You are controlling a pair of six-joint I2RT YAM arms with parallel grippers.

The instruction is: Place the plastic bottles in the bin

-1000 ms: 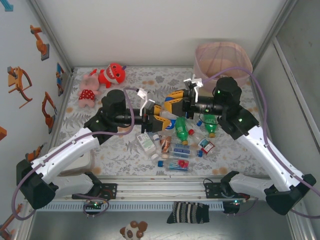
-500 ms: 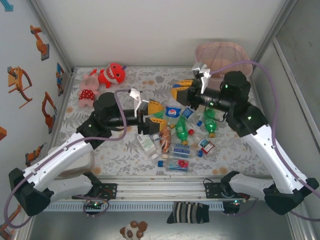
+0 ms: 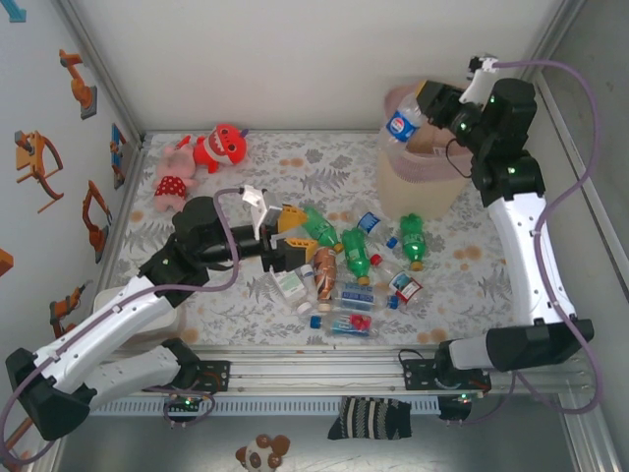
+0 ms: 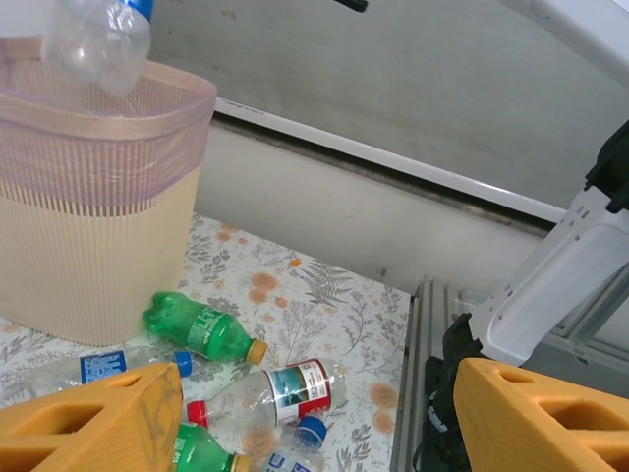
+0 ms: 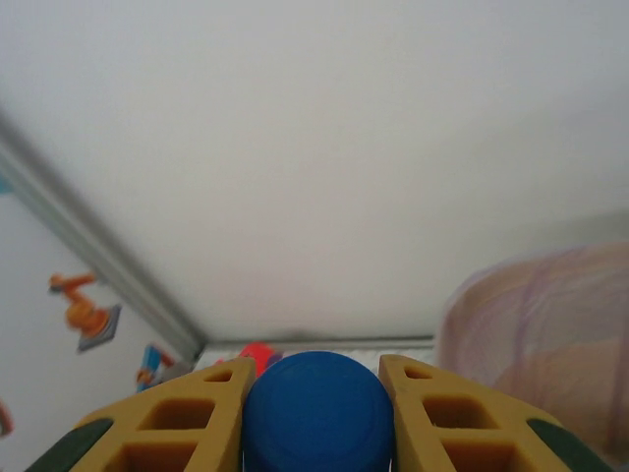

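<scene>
Pink-rimmed bin (image 3: 418, 192), one; one blue-capped bottle (image 3: 401, 126) held above; two plush toys (image 3: 224, 146).

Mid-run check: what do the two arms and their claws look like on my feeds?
Left arm and right arm: white link shells, black joints and bases, a purple cable looping alongside each. Left claw and right claw share yellow-orange fingers with cut-out lattice windows; a white bracket sits at each wrist.

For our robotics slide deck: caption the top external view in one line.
Right gripper holds a clear bottle over the bin; left gripper, open, faces scattered bottles.
</scene>
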